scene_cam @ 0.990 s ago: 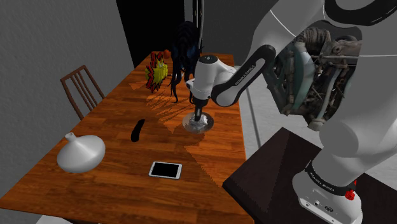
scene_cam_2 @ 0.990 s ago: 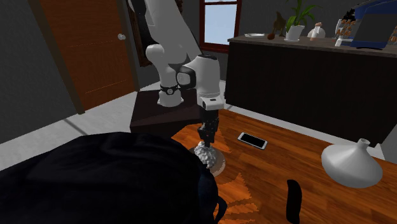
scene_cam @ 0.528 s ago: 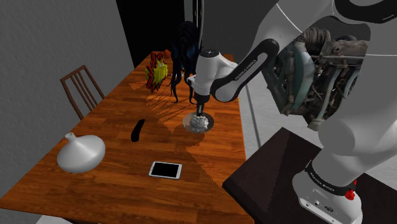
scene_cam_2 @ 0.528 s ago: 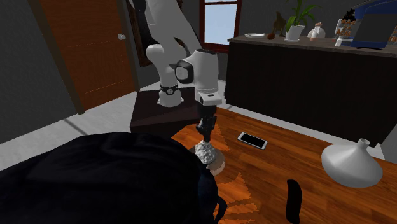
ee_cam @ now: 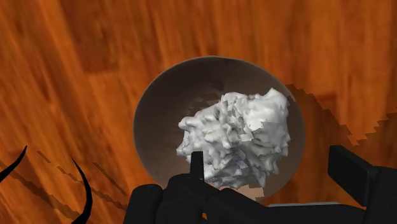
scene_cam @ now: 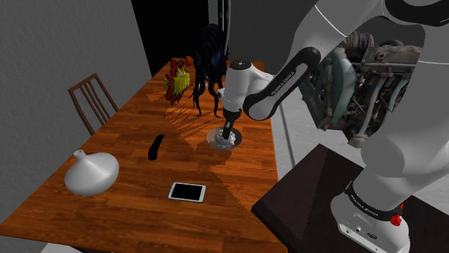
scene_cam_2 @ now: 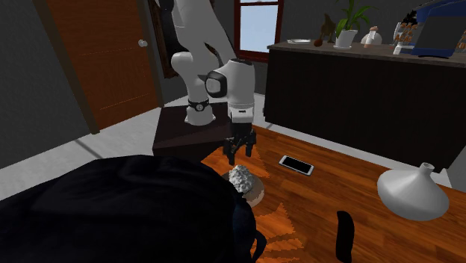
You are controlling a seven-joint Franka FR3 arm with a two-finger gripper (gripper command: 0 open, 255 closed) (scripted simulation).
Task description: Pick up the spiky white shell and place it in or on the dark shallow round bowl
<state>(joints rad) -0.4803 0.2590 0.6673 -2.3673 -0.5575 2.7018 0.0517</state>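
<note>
- White vase [scene_cam: 91,173]: sits on the wooden table [scene_cam: 137,208], at the shoulder view's left.
- Smartphone [scene_cam: 187,192]: lies flat on the table, dark screen up, right of the vase.
- Dark shallow bowl [ee_cam: 149,108]: sits on the table, further right.
- Spiky white shell [ee_cam: 238,140]: rests inside the bowl.
- Gripper [scene_cam_2: 240,156]: hangs just above the shell, fingers spread apart, grasping nothing.

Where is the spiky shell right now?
The white shell lies inside the dark round bowl, just below the open gripper, mid-frame in the shoulder view near the table's right edge.
</note>
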